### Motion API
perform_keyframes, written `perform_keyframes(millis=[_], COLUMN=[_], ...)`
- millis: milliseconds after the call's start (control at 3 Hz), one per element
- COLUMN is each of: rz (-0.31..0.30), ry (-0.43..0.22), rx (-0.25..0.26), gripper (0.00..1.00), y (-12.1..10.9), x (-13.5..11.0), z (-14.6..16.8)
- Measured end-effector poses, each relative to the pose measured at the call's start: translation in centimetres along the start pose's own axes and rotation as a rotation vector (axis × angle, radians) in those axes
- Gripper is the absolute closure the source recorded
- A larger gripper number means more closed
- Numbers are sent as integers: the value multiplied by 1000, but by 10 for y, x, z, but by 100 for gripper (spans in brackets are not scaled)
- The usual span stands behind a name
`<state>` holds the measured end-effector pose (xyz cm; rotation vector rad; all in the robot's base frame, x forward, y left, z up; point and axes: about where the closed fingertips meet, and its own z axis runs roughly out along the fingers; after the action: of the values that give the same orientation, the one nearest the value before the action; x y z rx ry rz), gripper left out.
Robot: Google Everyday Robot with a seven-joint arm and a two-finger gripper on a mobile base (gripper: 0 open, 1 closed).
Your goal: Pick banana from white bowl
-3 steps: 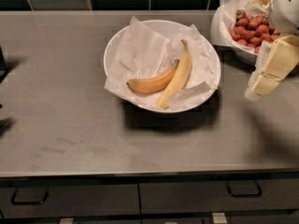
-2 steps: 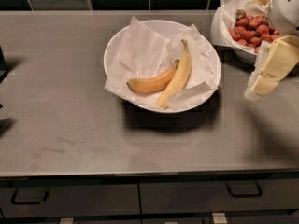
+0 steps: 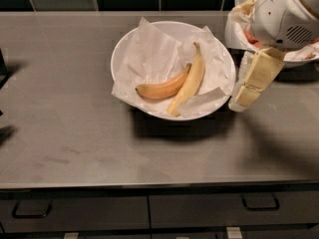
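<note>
The white bowl (image 3: 118,51), lined with crinkled white paper, stands at the middle of the grey counter. The banana (image 3: 192,79), long, straight and pale yellow with a dark stem tip, lies in it slanting from upper right to lower left. A shorter, curved orange-yellow banana (image 3: 162,89) lies against its left side. My gripper (image 3: 239,102) hangs just outside the bowl's right rim, pointing down and left, its tip well above the counter. It holds nothing.
A second white bowl (image 3: 305,59) with red strawberries (image 3: 249,37) sits at the back right, mostly hidden by my arm's white wrist housing (image 3: 284,14). The counter's front edge (image 3: 149,185) runs above drawers with handles (image 3: 259,203). A dark tiled wall lies behind.
My gripper has moved left, from beside the strawberry bowl to the white bowl's right rim. The arm now covers most of the strawberry bowl. The bananas have not moved.
</note>
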<state>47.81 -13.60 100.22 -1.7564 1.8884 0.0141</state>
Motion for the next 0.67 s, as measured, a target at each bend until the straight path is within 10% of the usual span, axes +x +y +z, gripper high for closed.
perform_keyframes(millis=[667], rz=[-44], ry=[-27], rx=[7], gripper=[0], y=[-4], x=[-17], z=[17])
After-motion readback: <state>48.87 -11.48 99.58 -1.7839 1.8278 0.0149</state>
